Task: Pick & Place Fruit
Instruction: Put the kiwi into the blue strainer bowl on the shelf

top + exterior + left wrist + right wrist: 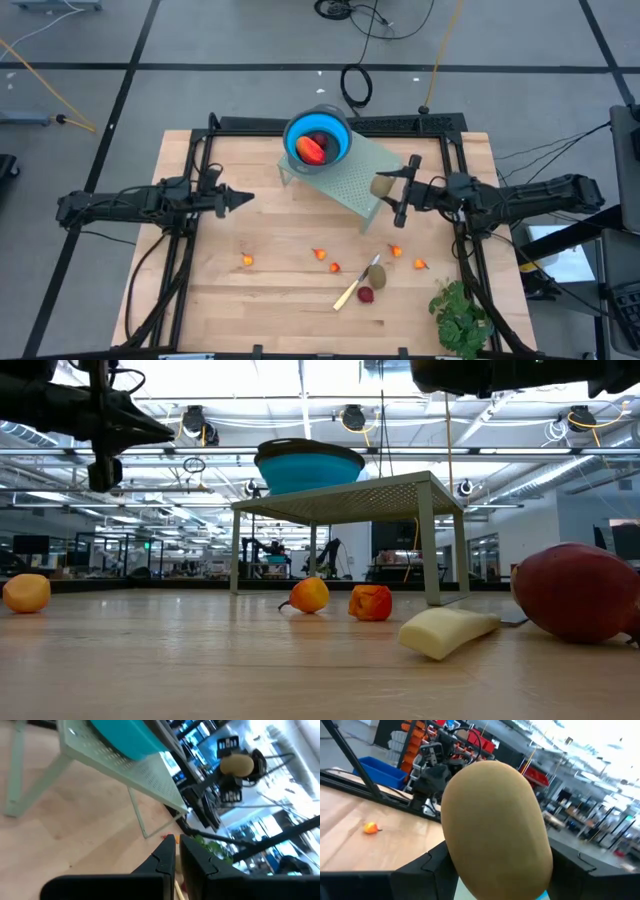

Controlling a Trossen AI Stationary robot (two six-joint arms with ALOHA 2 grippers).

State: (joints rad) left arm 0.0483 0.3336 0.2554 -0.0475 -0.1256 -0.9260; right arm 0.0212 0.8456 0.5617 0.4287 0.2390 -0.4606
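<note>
My right gripper (pixel 386 187) is shut on a brownish-green oval fruit (pixel 495 825), in the air by the right end of the pale green perforated stand (pixel 350 178). A blue bowl (pixel 318 140) on the stand holds a red-orange piece (pixel 312 148). A second oval (pixel 376 273), a dark red ball (pixel 366 294) and several tiny orange pieces (pixel 320 254) lie on the wooden table. My left gripper (pixel 246 200) hangs shut and empty over the table's left half. My right gripper pinches the oval fruit by its two opposite sides (pixel 451 851) between its two fingers (pixel 427 865). The fingers come about level from the table's right. The fruit (pixel 236 764) is lifted clear of the table and the stand.
A pale-handled knife (pixel 352 290) lies beside the oval and the dark red ball. A leafy green bunch (pixel 460 315) sits at the near right corner. One orange piece (pixel 247 260) lies alone on the near left. A black frame (pixel 330 124) runs along the table's edges.
</note>
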